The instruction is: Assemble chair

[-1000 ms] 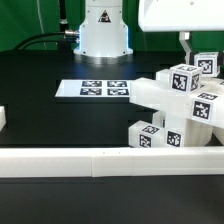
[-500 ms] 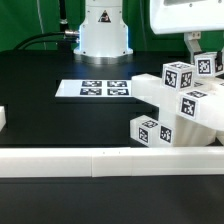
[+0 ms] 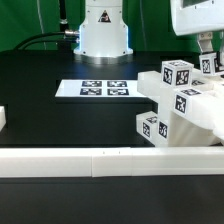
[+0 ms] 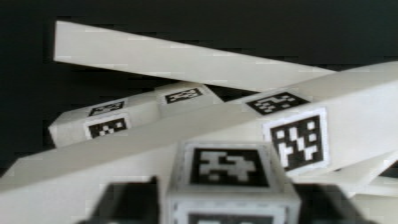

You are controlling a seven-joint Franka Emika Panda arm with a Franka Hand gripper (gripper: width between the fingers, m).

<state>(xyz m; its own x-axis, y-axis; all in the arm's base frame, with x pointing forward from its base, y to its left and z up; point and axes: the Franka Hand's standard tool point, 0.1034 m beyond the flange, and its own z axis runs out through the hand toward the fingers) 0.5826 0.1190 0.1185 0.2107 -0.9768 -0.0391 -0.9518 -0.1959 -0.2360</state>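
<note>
Presently we see the chair (image 3: 185, 105), a tilted cluster of glossy white tagged pieces, resting on the black table (image 3: 60, 110) toward its edge on the exterior view's right, its low end just behind the long white rail (image 3: 100, 160) that runs along the near edge. The gripper (image 3: 208, 50) hangs at the cluster's upper part on that same side, its fingers reaching down by a tagged post (image 3: 177, 75); they pinch it. From the wrist view, a tagged block (image 4: 228, 172) sits between the dark fingers (image 4: 125, 200). The marker board (image 3: 95, 89) lies flat mid-table, apart from the chair.
</note>
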